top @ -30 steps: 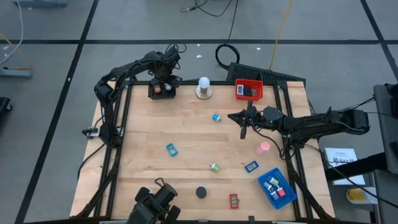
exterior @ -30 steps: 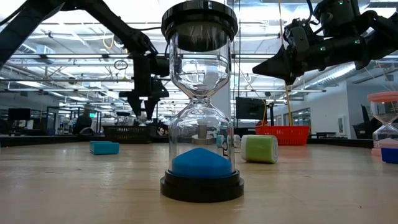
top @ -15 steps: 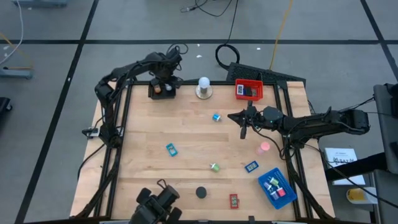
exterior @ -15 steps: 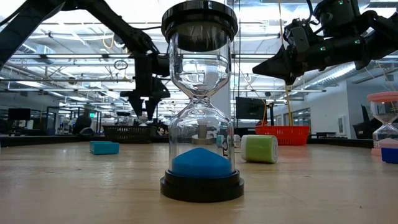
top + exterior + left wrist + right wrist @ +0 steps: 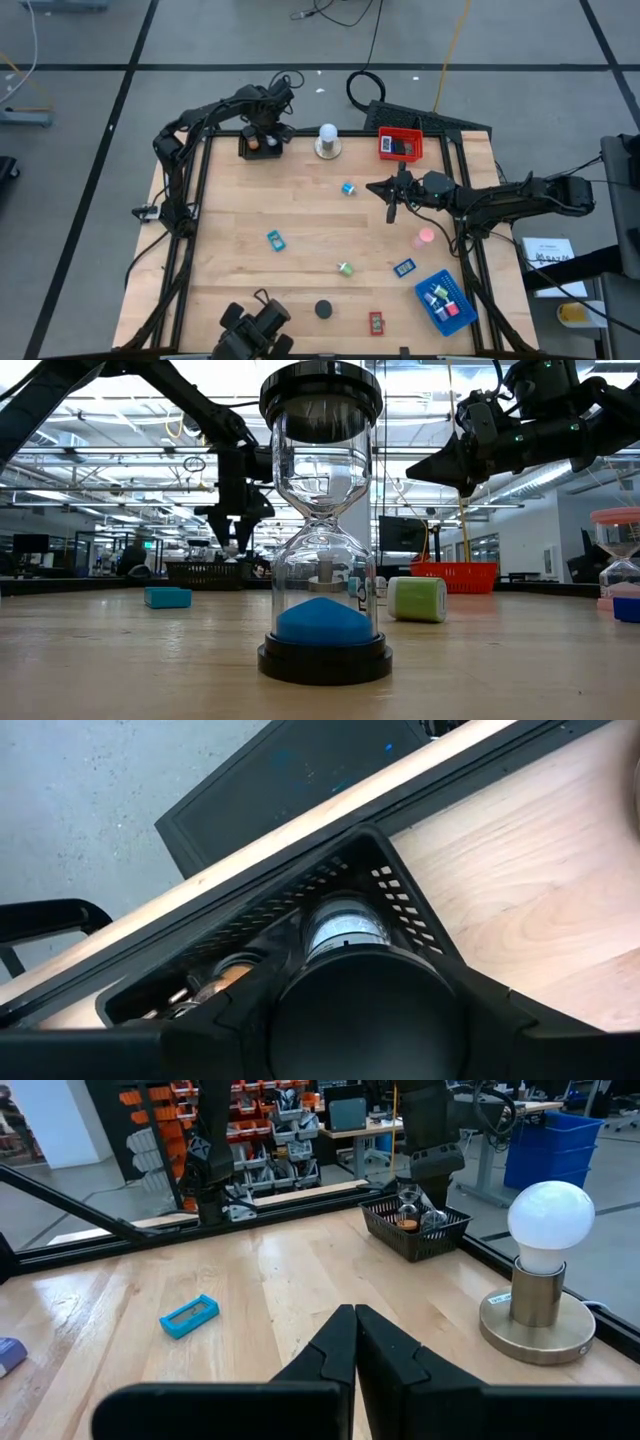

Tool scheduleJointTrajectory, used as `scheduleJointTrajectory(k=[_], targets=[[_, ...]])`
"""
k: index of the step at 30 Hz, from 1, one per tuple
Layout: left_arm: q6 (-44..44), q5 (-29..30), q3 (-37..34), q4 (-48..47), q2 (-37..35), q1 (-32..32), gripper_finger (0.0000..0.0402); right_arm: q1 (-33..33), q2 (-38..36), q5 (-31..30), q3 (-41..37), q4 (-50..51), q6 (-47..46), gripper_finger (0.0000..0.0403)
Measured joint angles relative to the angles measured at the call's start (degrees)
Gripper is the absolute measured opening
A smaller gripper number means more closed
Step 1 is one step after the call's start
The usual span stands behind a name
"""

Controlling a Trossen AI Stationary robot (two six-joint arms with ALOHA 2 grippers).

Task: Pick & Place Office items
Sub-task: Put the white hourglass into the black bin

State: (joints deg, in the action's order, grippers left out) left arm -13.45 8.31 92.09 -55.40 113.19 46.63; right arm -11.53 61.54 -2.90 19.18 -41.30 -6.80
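Landmark: the black tray (image 5: 262,144) at the far edge of the worktop (image 5: 250,200), left of the white bulb on a round base (image 5: 327,142).
Left pincer (image 5: 262,126): poised over the black tray with a black-capped sand timer (image 5: 345,930) clamped between its fingers, glass down into the tray. The fingers are part-way apart, only as wide as the timer's cap.
Why held so: going by the sorting task, the timer hangs upright over the tray so it can drop in beside the brown-capped pieces (image 5: 225,978) already lying there; release looks like the step in hand.
Right pincer (image 5: 392,213): in the air well to the right of the black tray, past the bulb and nearer the red tray (image 5: 400,145). Its fingers are pressed together on nothing, pointing almost level across the worktop. It seems to be waiting.
Office items left loose: a blue clip (image 5: 275,240) nearer than the black tray, a small blue piece (image 5: 348,187) and a green one (image 5: 345,268) to its right, a pink timer (image 5: 425,237), a blue rectangle (image 5: 404,267), a red rectangle (image 5: 376,322) and a black cylinder (image 5: 323,310).
Sorted elsewhere: the red tray and the blue tray (image 5: 444,301), the blue one diagonally across from the black tray, each hold items.
Low camera: a blue-sand timer (image 5: 322,520) stands right before the lens.
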Motion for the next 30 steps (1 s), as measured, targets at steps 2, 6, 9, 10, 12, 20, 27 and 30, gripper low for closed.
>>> scheduleJointTrajectory(k=[2,6,9,10,12,20,27,30], targets=[[0.07,1.18,0.00,0.02,0.00,0.00,0.0206,0.00,0.00,0.02,0.00,0.00,-0.01,0.0000],[0.29,1.75,0.00,0.13,0.00,0.00,0.0206,0.00,0.00,0.02,0.00,0.00,-0.01,0.0000],[0.33,1.77,0.00,0.15,0.00,0.00,0.0206,0.00,0.00,0.04,0.00,-0.02,-0.01,0.0000],[0.37,1.75,0.00,0.20,0.00,-0.06,0.0206,0.00,0.00,0.04,0.00,-0.02,-0.02,0.0000],[0.67,1.86,0.00,0.63,0.02,-0.25,0.0206,0.00,0.00,0.04,0.00,-0.02,-0.03,0.0000],[0.97,2.31,0.00,1.90,1.87,-0.55,0.0206,0.00,0.00,0.19,0.00,-0.02,-0.47,0.0000],[1.29,2.32,0.00,1.86,2.05,-0.52,0.0206,0.00,0.00,0.17,0.00,-0.02,-0.38,0.0000],[1.09,2.34,0.00,1.77,2.05,-0.52,0.0215,0.00,0.00,0.18,0.00,-0.02,-0.30,0.0000]])
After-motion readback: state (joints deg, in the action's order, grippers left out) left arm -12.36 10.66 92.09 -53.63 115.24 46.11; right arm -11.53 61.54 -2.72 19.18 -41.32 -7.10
